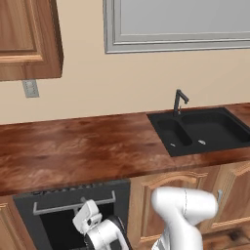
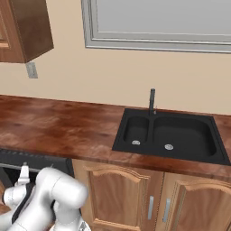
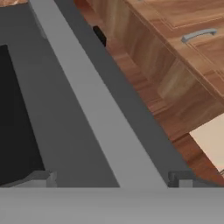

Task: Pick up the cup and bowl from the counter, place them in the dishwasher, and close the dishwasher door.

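Kitchen wall: beige, behind the table (image 1: 73,146), a long reddish-brown wood top.
Sink (image 1: 205,129): black, set into the table toward its right end, faucet (image 1: 178,101) at its back rim.
Dishwasher (image 1: 58,219): under the table's left part, beside the wooden cabinet doors (image 2: 122,194).
Dishwasher door (image 3: 57,127): dark panel close beneath my hand; its grey bar handle (image 3: 94,109) runs between my fingertips (image 3: 39,179).
My jaws (image 3: 111,181): spread wide, holding nothing, one tip on each side of the handle.
My arm (image 1: 185,215): bent low in front of the dishwasher.
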